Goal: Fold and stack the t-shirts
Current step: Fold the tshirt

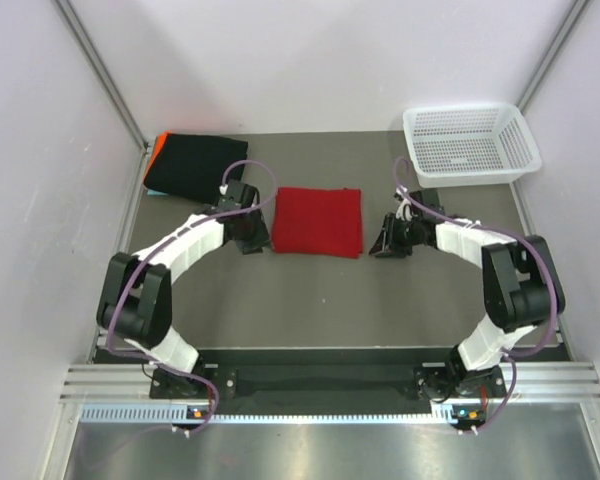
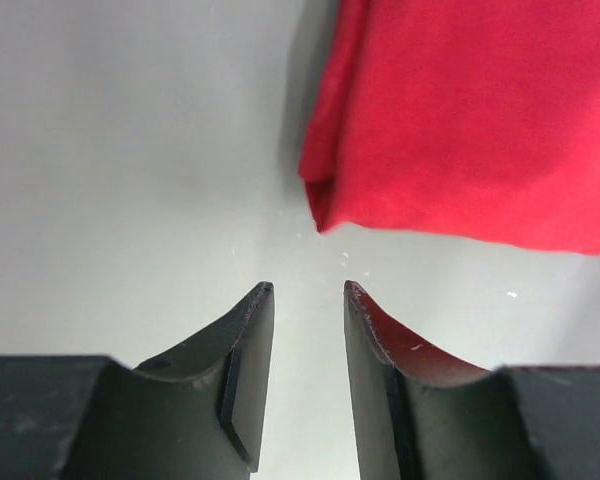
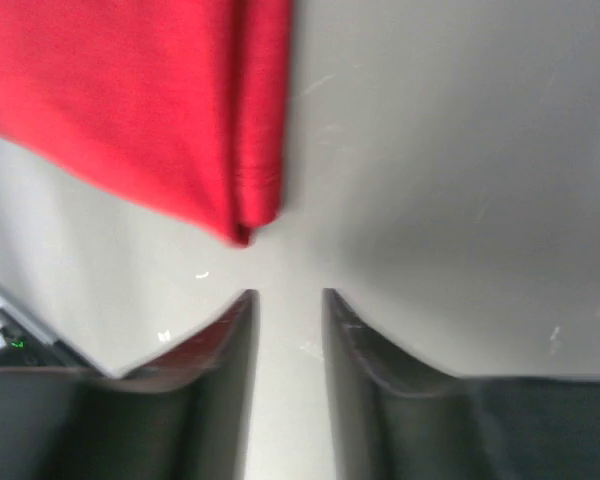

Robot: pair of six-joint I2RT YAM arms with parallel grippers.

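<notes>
Already folded into a square, the red t-shirt [image 1: 318,221] lies flat mid-tabletop [image 1: 320,310], nearer the far edge. Left fingers [image 2: 245,350] sit just off its near left corner and right fingers [image 3: 225,340] just off its near right corner. Both pairs show a narrow gap, empty and clear of the cloth. Black t-shirt [image 1: 192,167] is at the far left corner with an orange t-shirt edge [image 1: 156,148] peeking out; white mesh basket [image 1: 420,160] is at the far right corner. The cloth is light, limp and layered, so it will likely unfold if one layer is pinched. Better to pinch all layers at both side edges and lift level.
</notes>
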